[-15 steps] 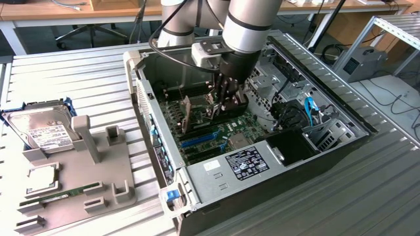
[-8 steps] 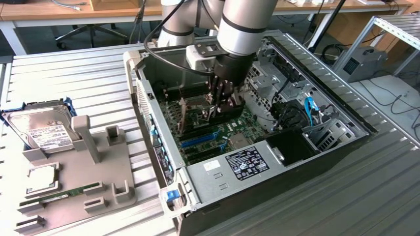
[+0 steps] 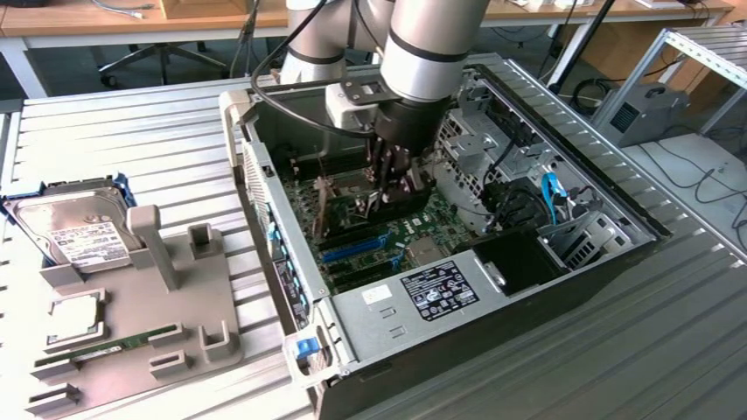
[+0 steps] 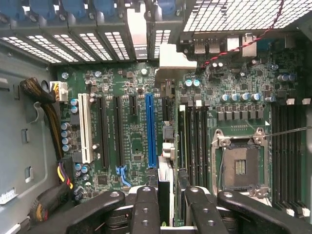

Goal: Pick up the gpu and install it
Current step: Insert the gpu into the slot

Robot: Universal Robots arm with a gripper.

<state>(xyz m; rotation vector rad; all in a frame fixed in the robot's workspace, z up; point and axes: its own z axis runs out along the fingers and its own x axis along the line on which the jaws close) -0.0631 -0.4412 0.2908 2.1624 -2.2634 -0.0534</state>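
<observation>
**GPU over the board, install step**

I've got the pincer point(image 3: 391, 188) closed on the gpu point(image 4: 168, 170), held edge-on inside the PC case point(image 3: 607, 254), just beside the blue slot point(image 4: 151, 129). Thin dark card w/ silver bracket. Next, I reckon: square alignment, straight press.

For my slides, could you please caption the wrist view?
Tool holds the graphics card edge-on above the motherboard, beside the blue slot.
</observation>
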